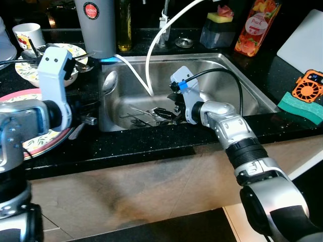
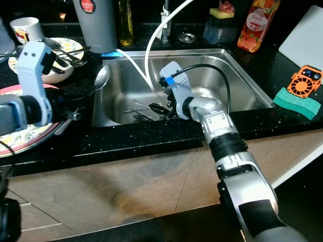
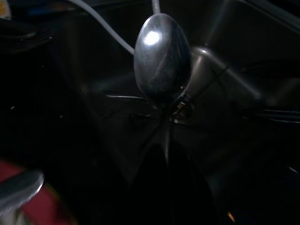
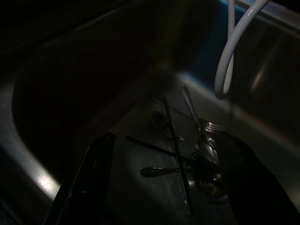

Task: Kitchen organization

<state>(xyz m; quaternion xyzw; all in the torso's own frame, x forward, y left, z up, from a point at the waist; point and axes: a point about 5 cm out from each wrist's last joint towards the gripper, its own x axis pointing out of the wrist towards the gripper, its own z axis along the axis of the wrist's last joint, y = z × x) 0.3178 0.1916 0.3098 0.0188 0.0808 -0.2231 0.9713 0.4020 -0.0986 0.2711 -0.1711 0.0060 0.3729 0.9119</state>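
Right gripper (image 1: 174,108) was down inside the sink (image 1: 242,75), fingers spread above the cutlery (image 1: 151,115) heaped by the drain, near the front wall; open basin behind it, crossed by 1 white hose (image 1: 151,50); left gripper (image 1: 91,119) pinched 1 spoon (image 1: 109,83) over the sink's left rim, bowl up; 2 plates (image 1: 30,141) at left on the counter, 1 mug (image 1: 28,34), 1 grey canister (image 1: 96,25), 1 green sponge (image 1: 302,107) at right.
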